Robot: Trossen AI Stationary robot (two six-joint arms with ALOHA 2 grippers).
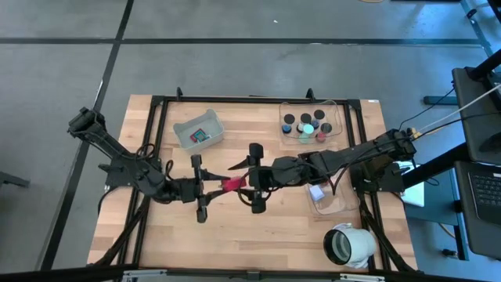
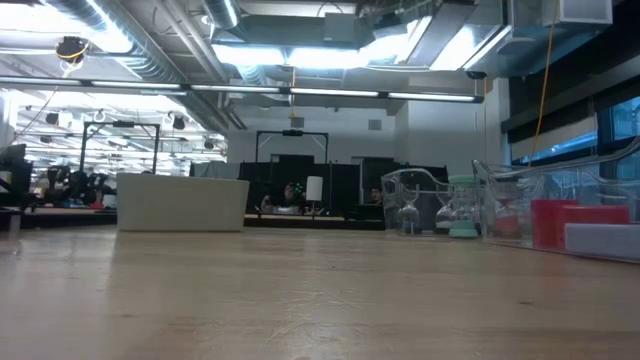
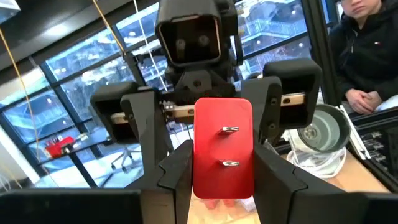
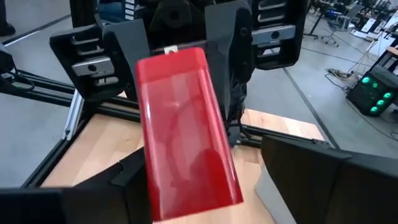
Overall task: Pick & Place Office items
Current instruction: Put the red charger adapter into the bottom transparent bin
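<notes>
A red plug block (image 1: 232, 185) with two metal prongs (image 3: 229, 146) hangs in the air over the table's middle, between my two grippers, which face each other. My left gripper (image 1: 221, 187) (image 3: 224, 186) comes from the table's left and is shut on the block. My right gripper (image 1: 243, 182) (image 4: 211, 180) comes from the right. It is open, with its fingers on either side of the block's far end and a gap showing beside it. More small items lie in the grey tray (image 1: 182, 135) and the clear tray (image 1: 338, 117). My left gripper pinches the red block between its two fingers at the pronged end, on the two broad sides (image 3: 200, 177). The fingers (image 3: 177, 177) come in level from the table's left and lie along the block. The block is lifted clear of the table and points toward my right gripper.
A second clear tray (image 1: 343, 205) near the right edge holds a pale lavender piece (image 1: 317, 192). A big white hollow cylinder (image 1: 350, 244) lies at the near right corner. A black frame (image 1: 160, 117) borders the table. A person (image 3: 367, 50) sits beyond the table.
</notes>
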